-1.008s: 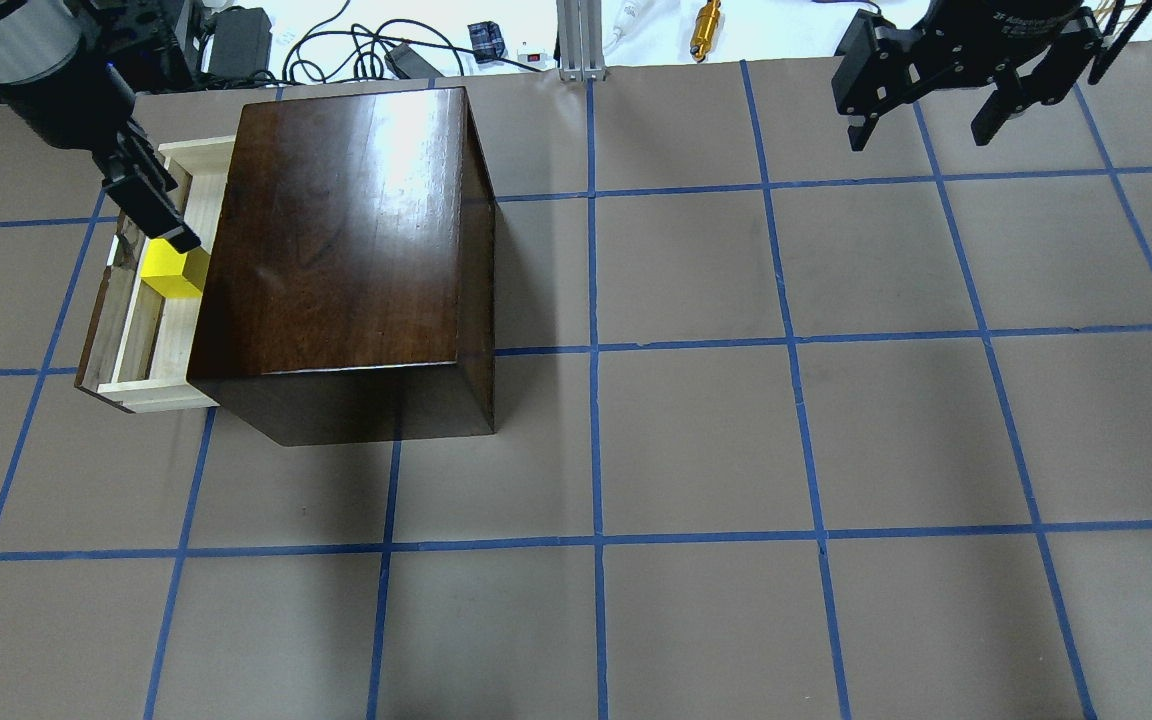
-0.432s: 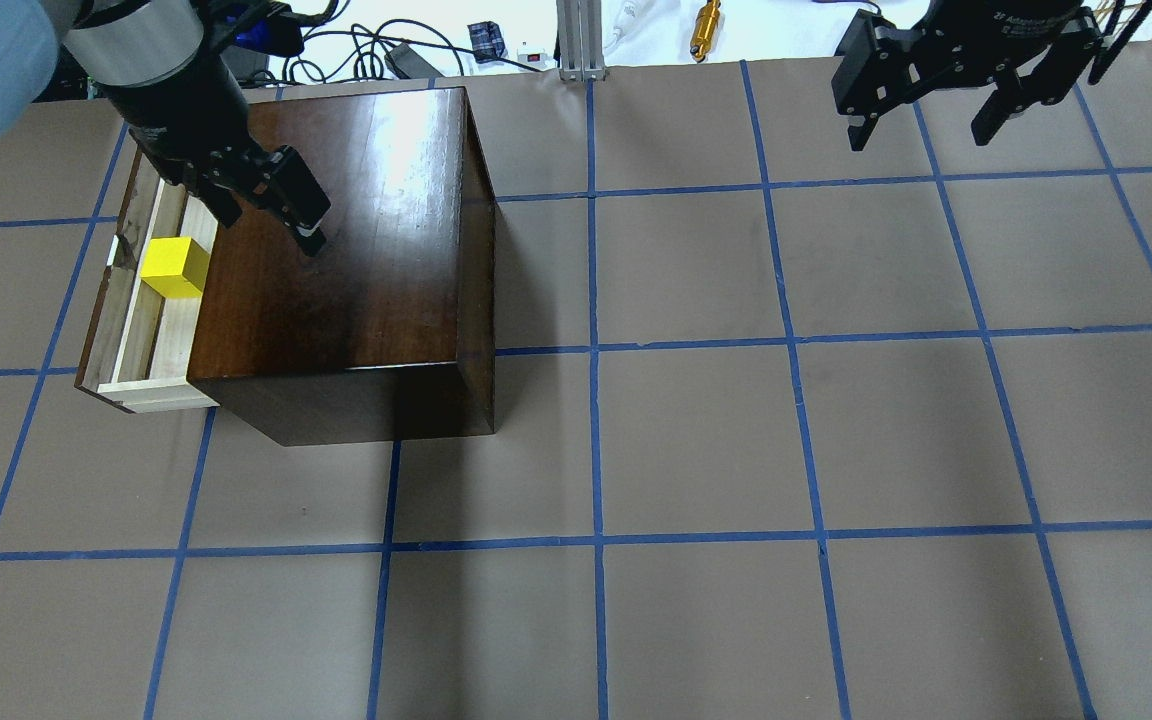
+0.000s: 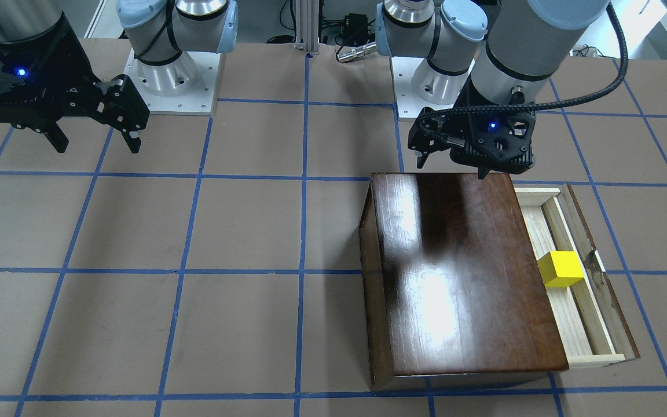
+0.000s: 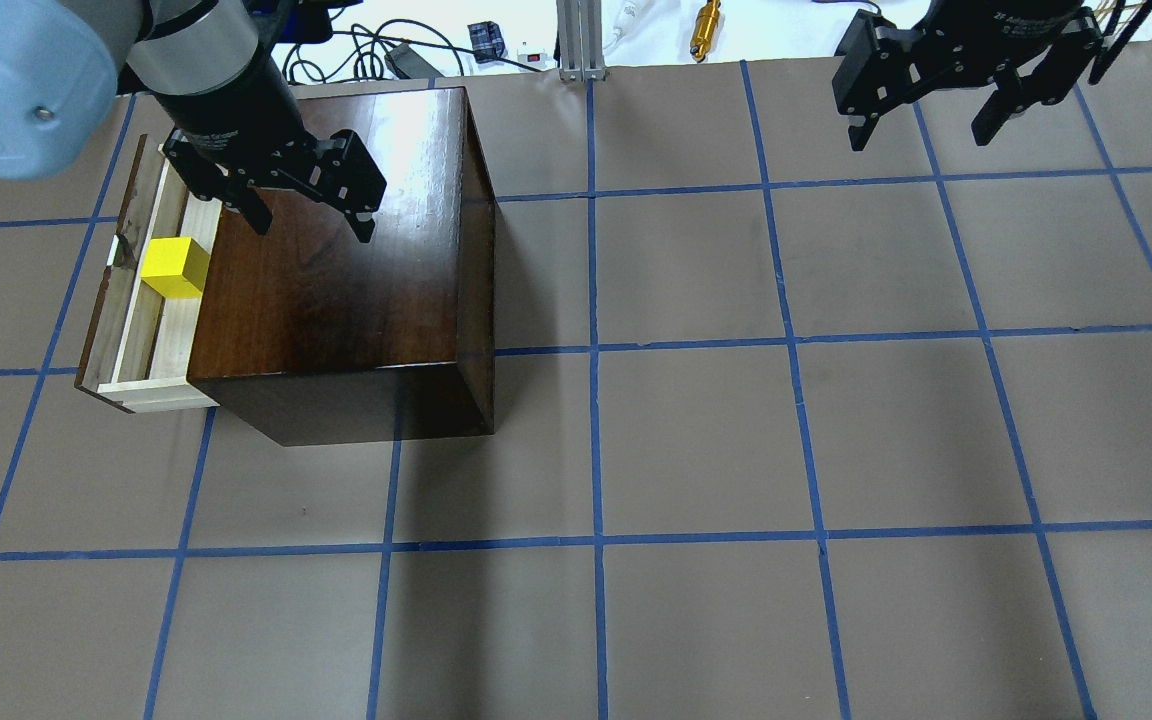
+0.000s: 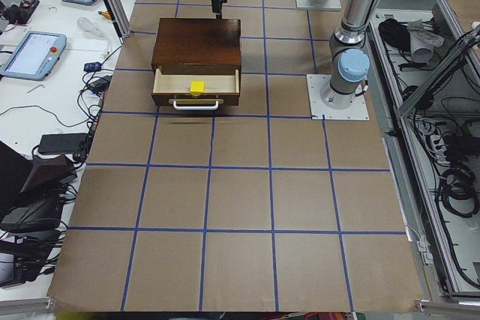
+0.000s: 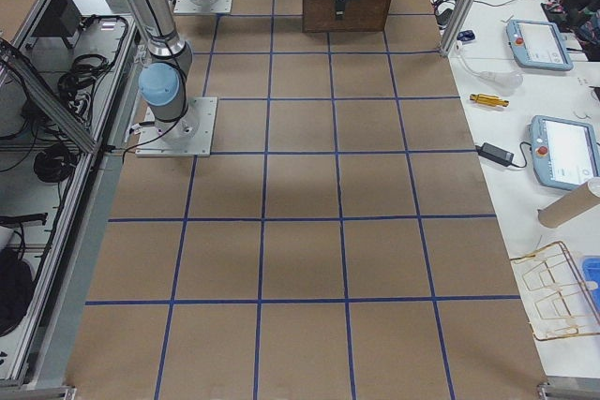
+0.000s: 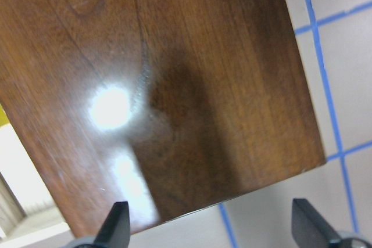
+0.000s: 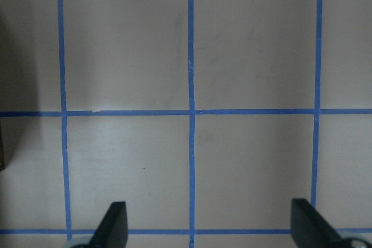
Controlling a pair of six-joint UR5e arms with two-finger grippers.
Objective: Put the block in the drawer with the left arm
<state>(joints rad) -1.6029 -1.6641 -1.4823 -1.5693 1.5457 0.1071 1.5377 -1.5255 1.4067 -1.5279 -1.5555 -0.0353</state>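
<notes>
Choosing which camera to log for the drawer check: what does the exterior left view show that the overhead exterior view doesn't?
Only exterior left: the front of the drawer face-on, with its pale handle in full. Only overhead: the right gripper, open, away from the cabinet. Both: the block lying in the open drawer, with the left gripper above the cabinet, empty.

We can read one piece of print: small white lettering [image 4: 1031, 17] on the body of the black two-finger right end effector [image 4: 918, 140], seen from overhead. It appears to begin "2F Adaptive"; the picture's top edge cuts off the rest. Screens on the grey handheld tablets [image 5: 26, 54] are too small to read.
</notes>
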